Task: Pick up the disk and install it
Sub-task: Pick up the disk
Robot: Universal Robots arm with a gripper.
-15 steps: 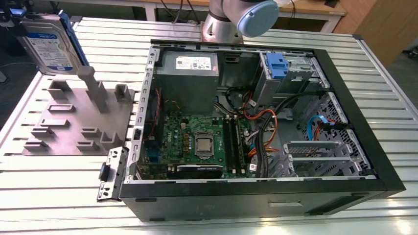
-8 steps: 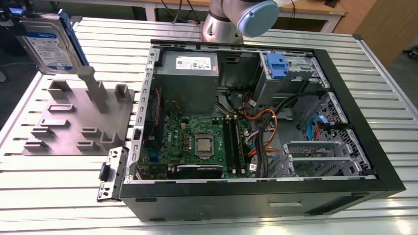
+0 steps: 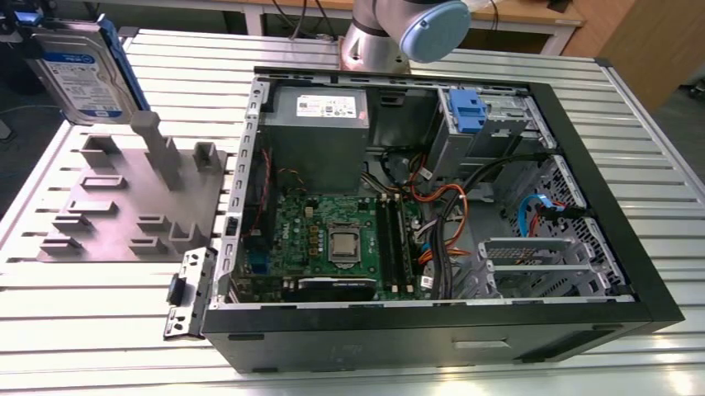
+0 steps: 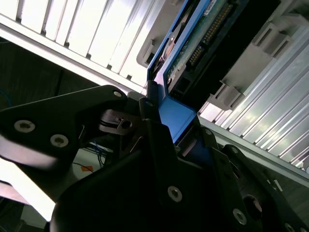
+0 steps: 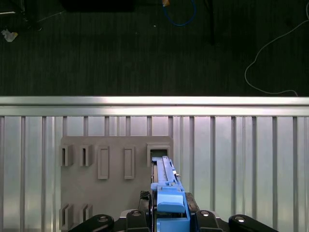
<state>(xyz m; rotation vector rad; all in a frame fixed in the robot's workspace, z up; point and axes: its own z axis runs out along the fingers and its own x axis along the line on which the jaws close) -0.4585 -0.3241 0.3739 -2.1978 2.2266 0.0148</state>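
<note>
My gripper [image 5: 170, 220] is clamped on the disk [image 3: 79, 70] by its blue bracket. The disk hangs upright above the grey holder [image 3: 111, 210] on the counter [image 3: 88, 330], at the exterior view's left of the case [image 3: 441, 326]. Best lifted straight, no tilt, to clear the holder's posts.

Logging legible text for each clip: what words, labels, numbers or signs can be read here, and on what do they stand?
No text can be read in these pictures.
Disk, white-and-blue label: print too small to read.
Power supply, white sticker: print too small to read.
Motherboard: markings too small to read.
</note>
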